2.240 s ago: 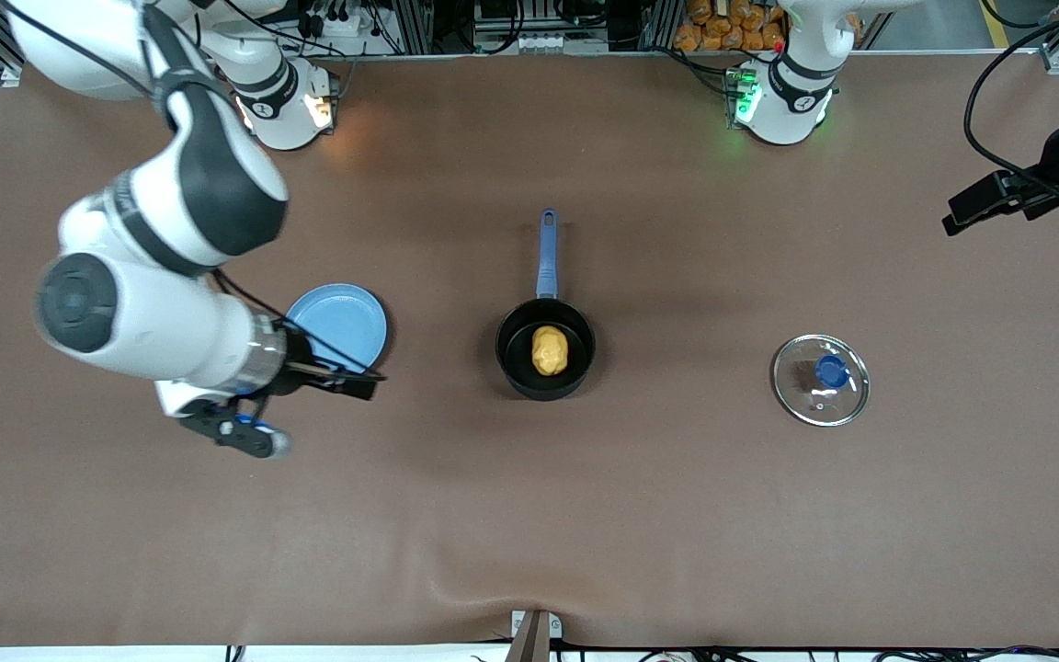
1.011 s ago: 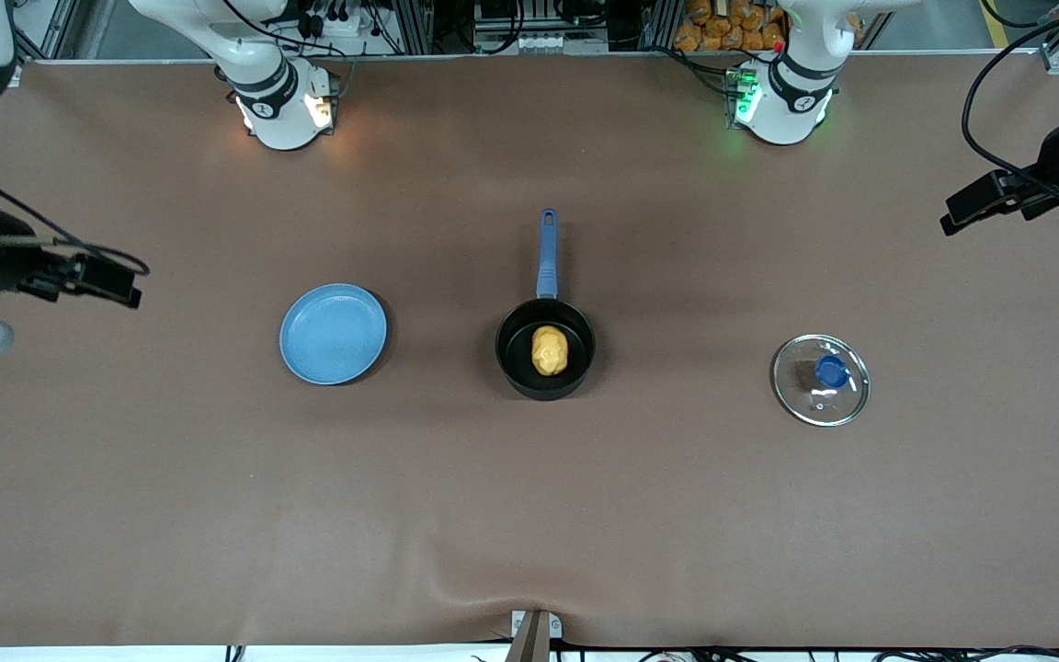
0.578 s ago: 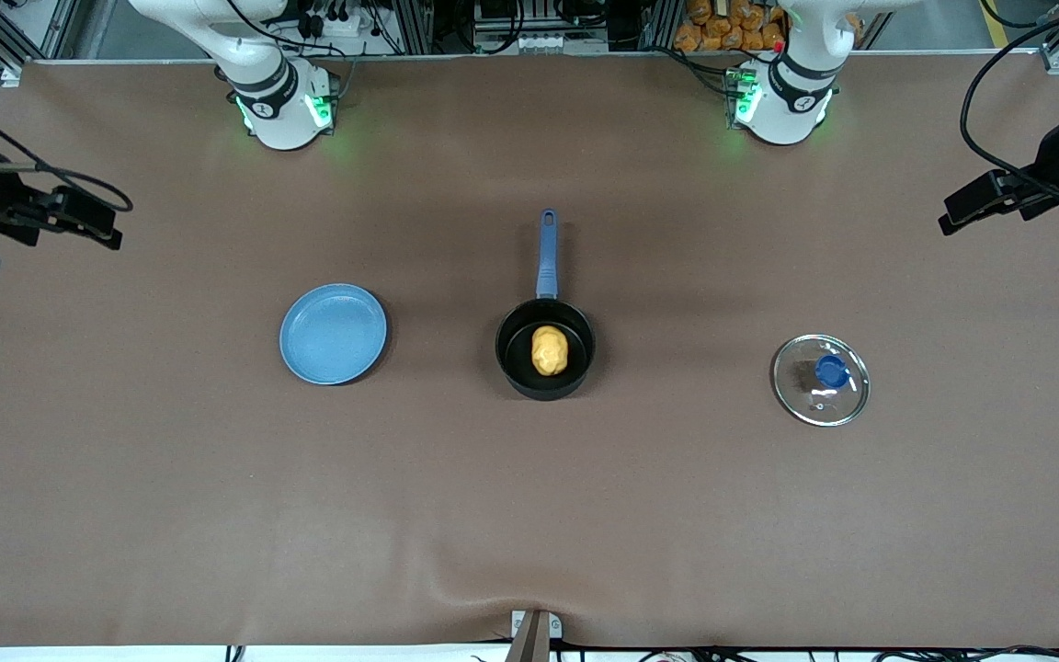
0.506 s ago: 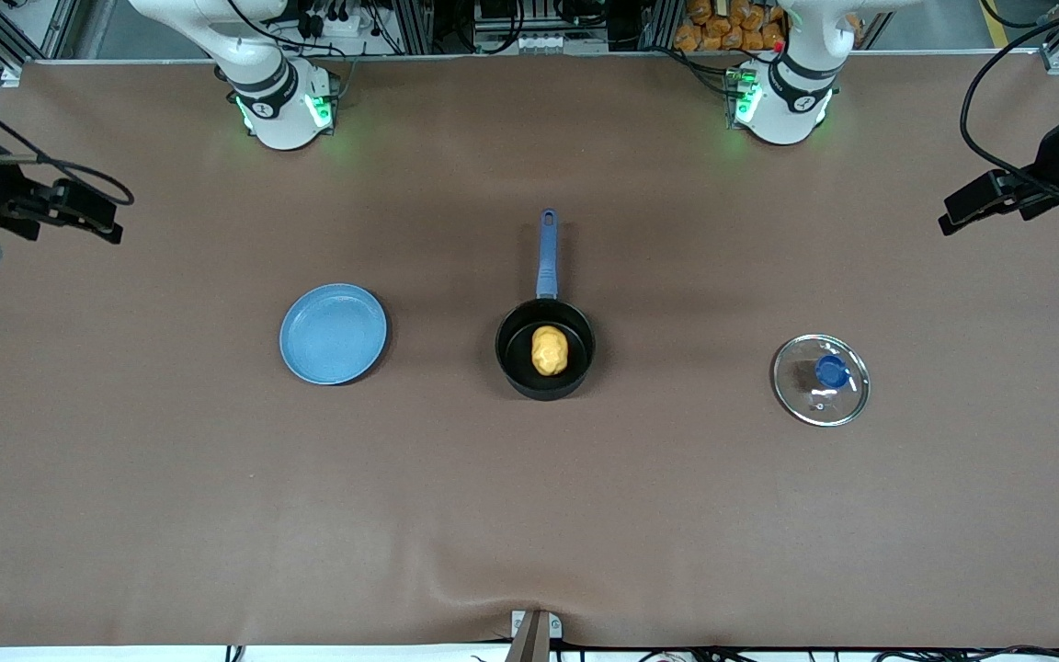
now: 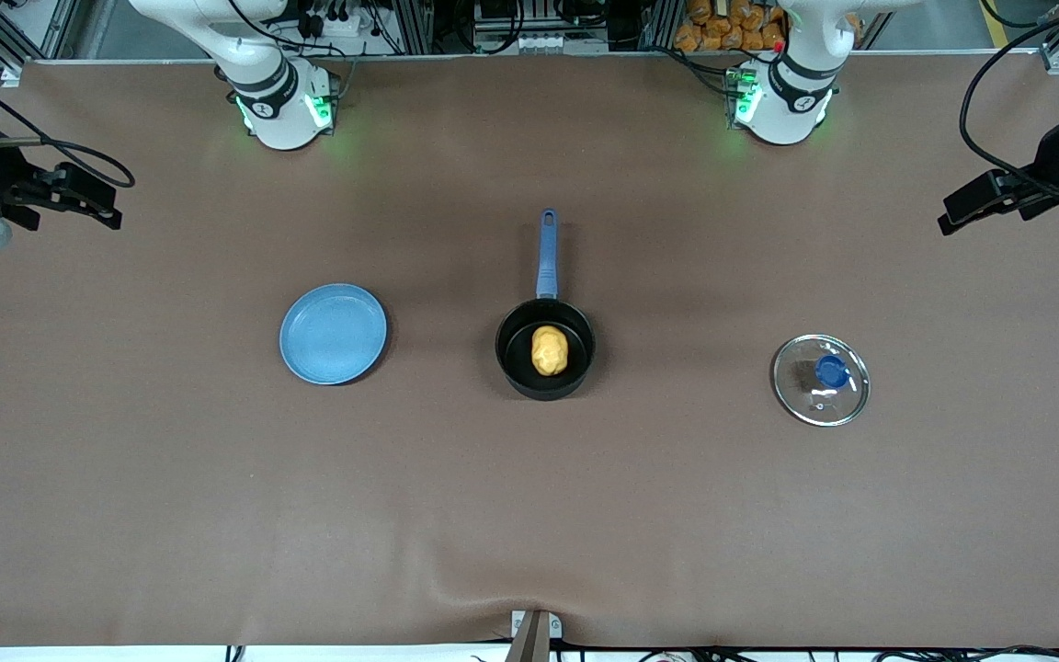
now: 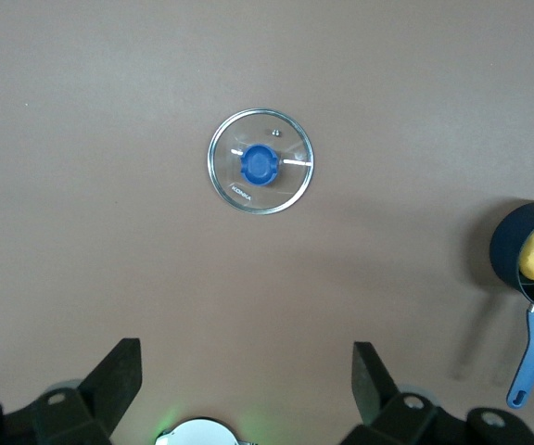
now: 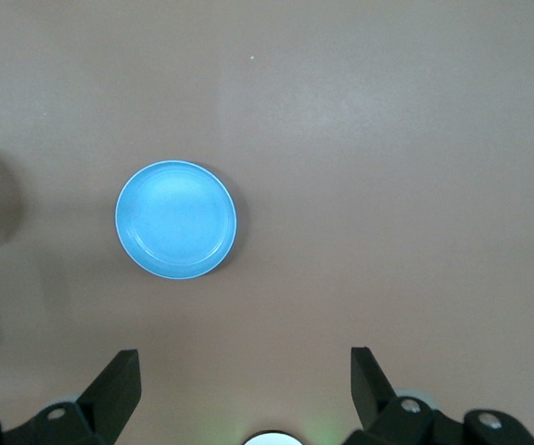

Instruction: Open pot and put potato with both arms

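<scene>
- The pot (image 5: 545,348) stands uncovered at the middle of the table (image 5: 529,515), its long blue handle (image 5: 547,253) pointing toward the robots' bases.
- The potato (image 5: 549,350) lies inside the pot, on its black bottom.
- The glass lid (image 5: 821,380) lies flat on the table with its blue knob (image 5: 830,371) up, well apart from the pot, toward the left arm's end of the table.
- A blue plate (image 5: 334,333) sits on the table beside the pot, toward the right arm's end, with nothing on it.
- The left end effector (image 6: 247,385) hangs high over the left arm's end of the table, its fingers (image 6: 119,375) spread wide apart and holding nothing; its wrist view looks down on the lid.
- The right end effector (image 7: 245,385) hangs high over the right arm's end of the table, its fingers (image 7: 117,382) likewise spread apart and bare; its wrist view looks down on the plate.
- Both bases glow green.
</scene>
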